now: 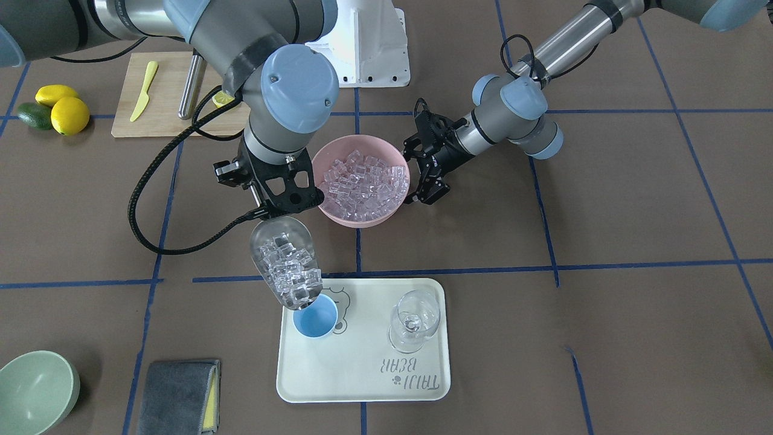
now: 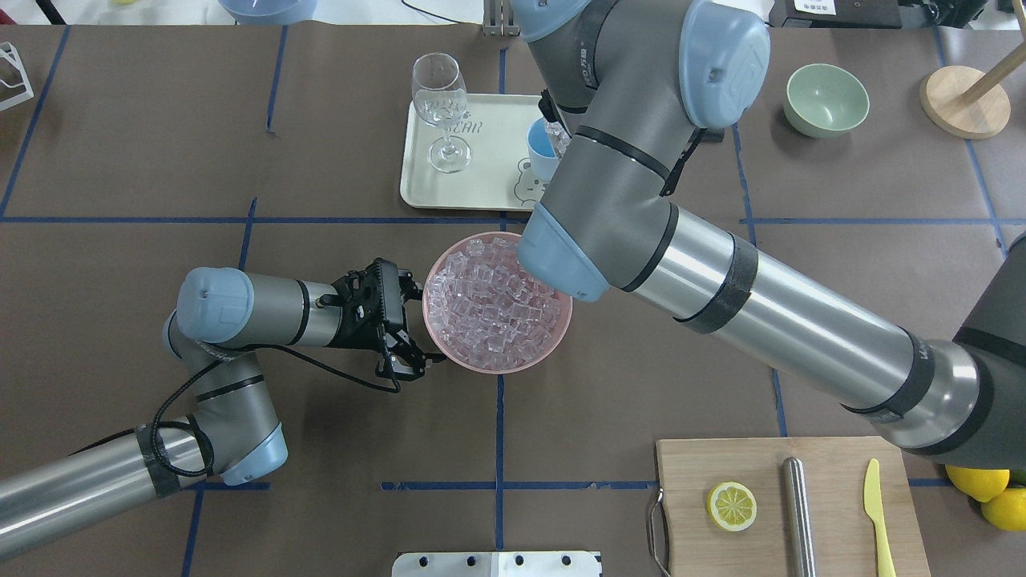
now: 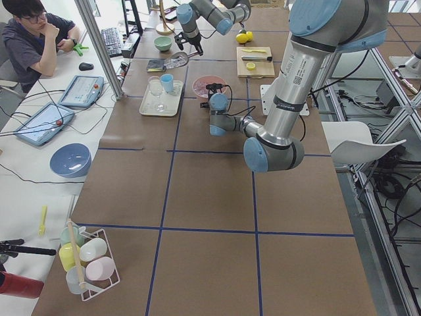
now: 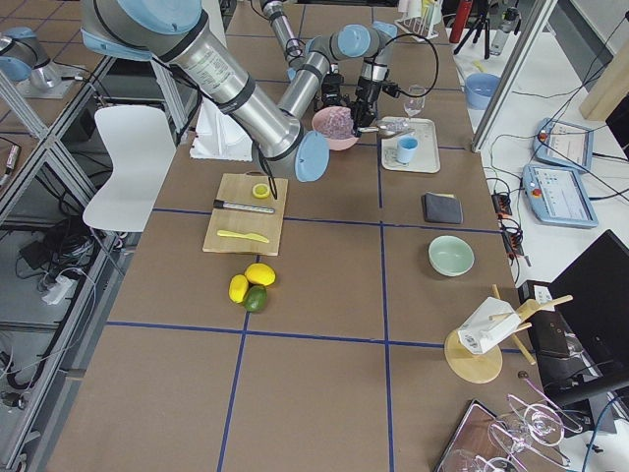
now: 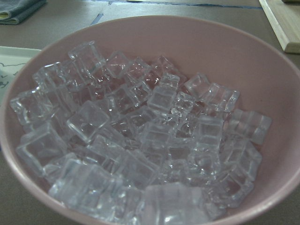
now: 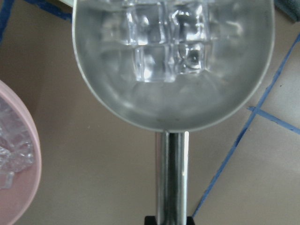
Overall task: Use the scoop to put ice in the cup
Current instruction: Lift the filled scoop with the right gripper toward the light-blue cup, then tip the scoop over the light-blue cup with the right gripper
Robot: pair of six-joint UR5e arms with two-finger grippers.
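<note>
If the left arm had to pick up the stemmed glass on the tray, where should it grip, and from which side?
Probably the thin stem, between bowl and foot, with jaws level. The glass stands upright at the tray's left end, so come from the robot's left; the cup and loaded scoop crowd the other side.

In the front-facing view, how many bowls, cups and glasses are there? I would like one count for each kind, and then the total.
Bowls: 2, the pink bowl and the green bowl
Cup: 1
Glass: 1
Total: 4
</note>
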